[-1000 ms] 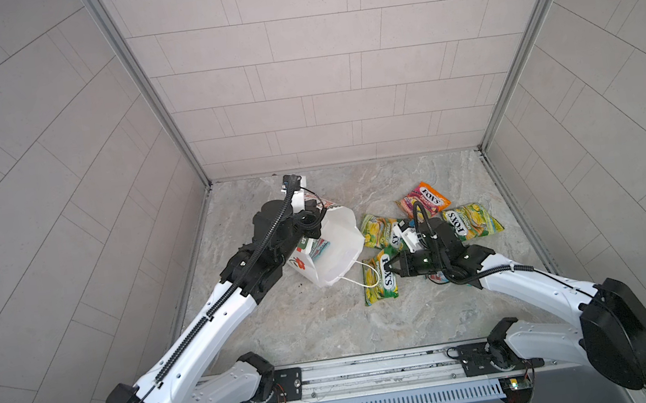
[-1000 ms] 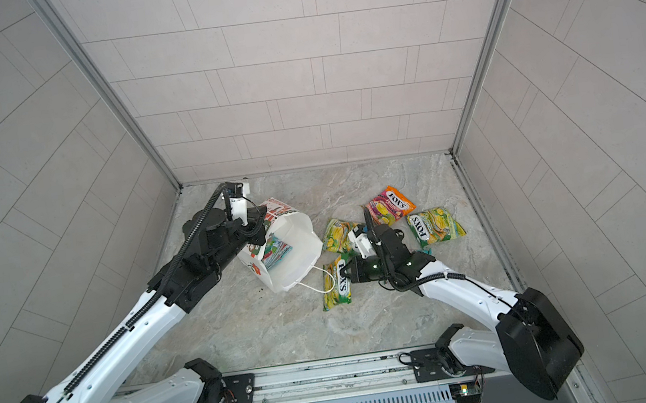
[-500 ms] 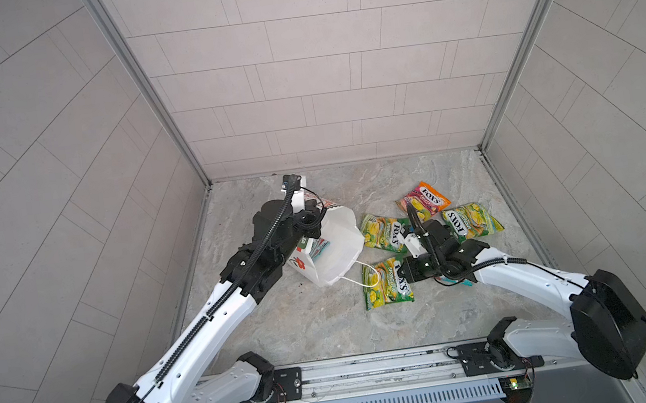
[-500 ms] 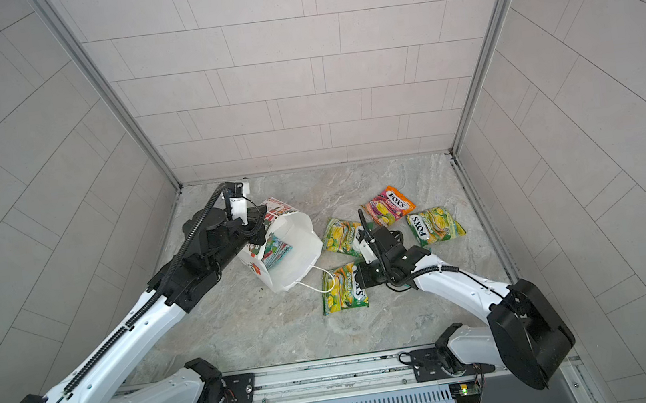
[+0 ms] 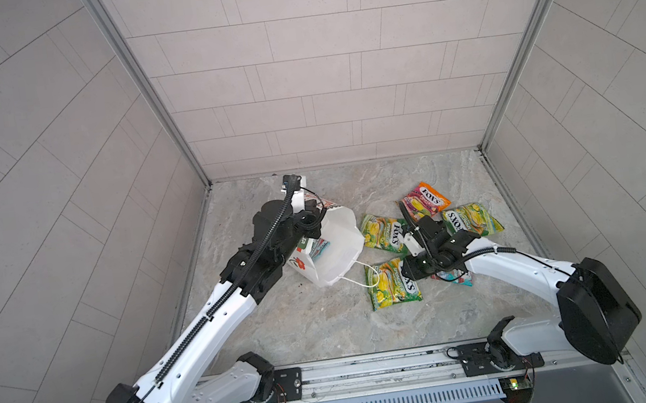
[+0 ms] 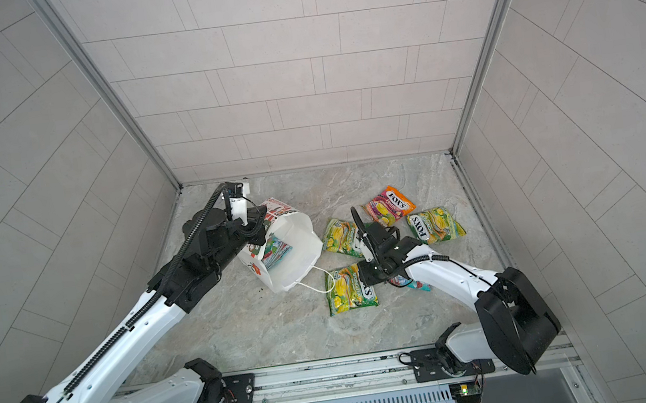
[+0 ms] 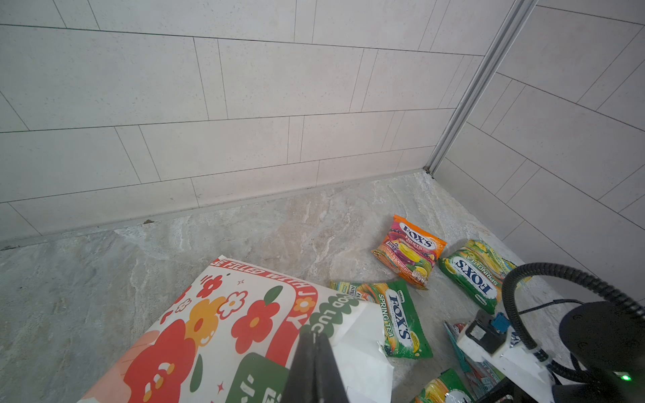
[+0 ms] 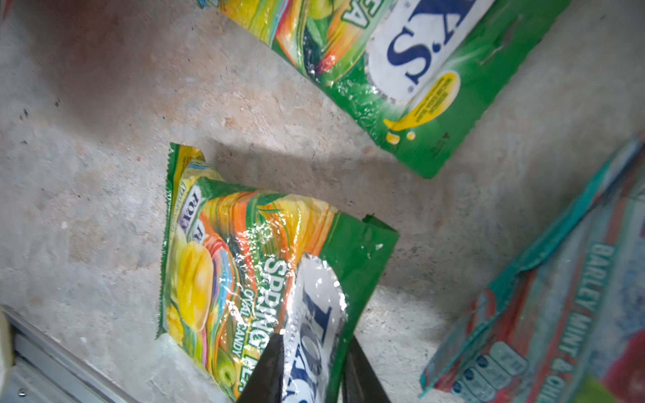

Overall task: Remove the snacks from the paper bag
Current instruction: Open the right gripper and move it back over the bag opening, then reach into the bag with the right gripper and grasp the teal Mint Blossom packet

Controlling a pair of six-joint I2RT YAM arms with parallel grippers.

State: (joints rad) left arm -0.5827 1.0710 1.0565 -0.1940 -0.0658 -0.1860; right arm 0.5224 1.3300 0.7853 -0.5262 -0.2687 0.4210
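My left gripper (image 7: 316,349) is pinched tight on the rim of the paper bag (image 5: 338,251) (tipped over left of the tabletop's middle, one teal-red pouch (image 6: 277,251) inside it) while my right gripper (image 8: 314,343) stands part-open astride a green-yellow pouch (image 8: 244,272) lying near the tabletop's middle.

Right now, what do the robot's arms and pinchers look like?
The left arm and right arm have smooth white shells with chunky black joints. A ribbed black cable runs along each. The left gripper and right gripper are black, with thin tapering fingers.
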